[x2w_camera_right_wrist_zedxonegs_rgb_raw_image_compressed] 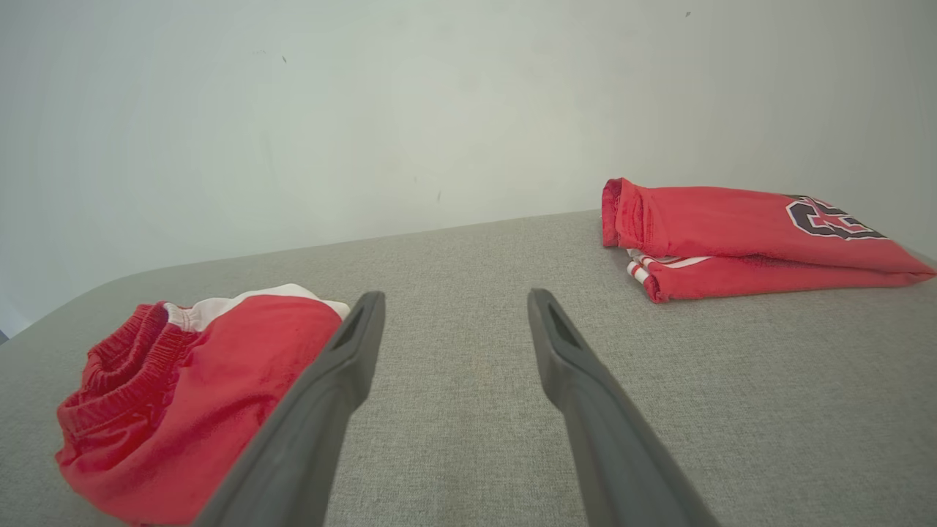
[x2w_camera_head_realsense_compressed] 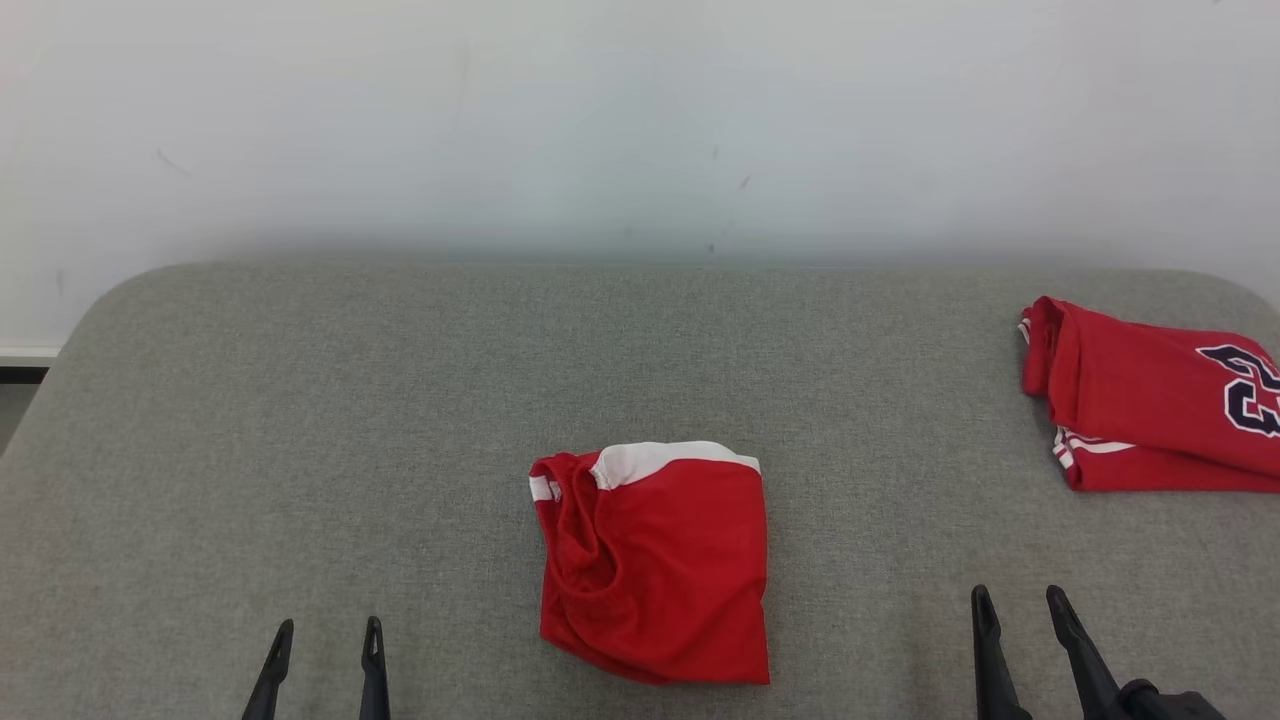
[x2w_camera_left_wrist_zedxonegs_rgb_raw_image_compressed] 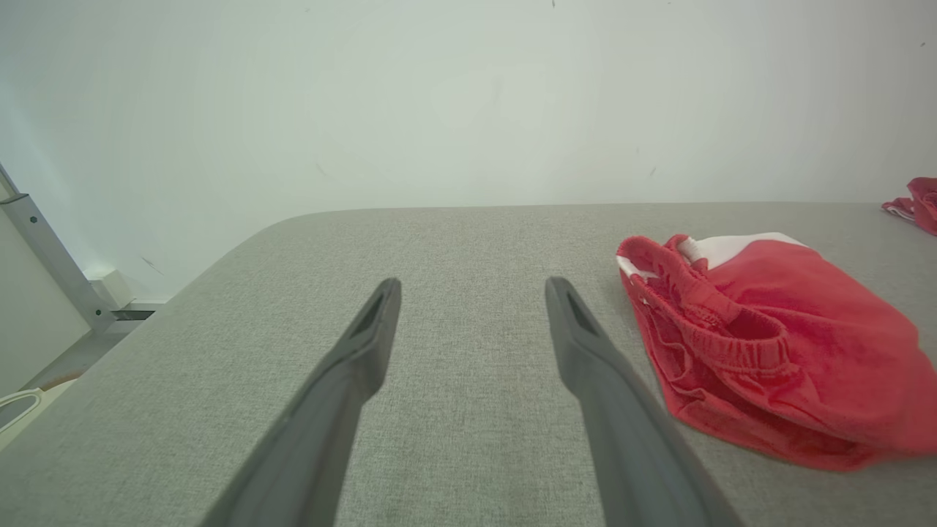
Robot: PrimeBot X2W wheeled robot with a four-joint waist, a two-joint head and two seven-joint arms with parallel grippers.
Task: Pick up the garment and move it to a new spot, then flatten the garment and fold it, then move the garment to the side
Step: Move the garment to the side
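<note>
two grippers hang empty with fingers spread apart, the left gripper (x2w_camera_head_realsense_compressed: pixel 329 624) at 8 o'clock and the right gripper (x2w_camera_head_realsense_compressed: pixel 1018 592) at 4 o'clock of the folded red garment (x2w_camera_head_realsense_compressed: pixel 655 570) lying mid-near on the grey table (x2w_camera_head_realsense_compressed: pixel 300 400), a second red jersey (x2w_camera_head_realsense_compressed: pixel 1140 400) at 2 o'clock.

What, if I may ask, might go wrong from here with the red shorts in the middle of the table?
The red shorts lie in loose layers with the waistband bunched at one side; the open left claw pinching only the top layer would probably unfold them. The folded jersey already occupies the far right of the table, so carrying the shorts that way might disturb it.
</note>
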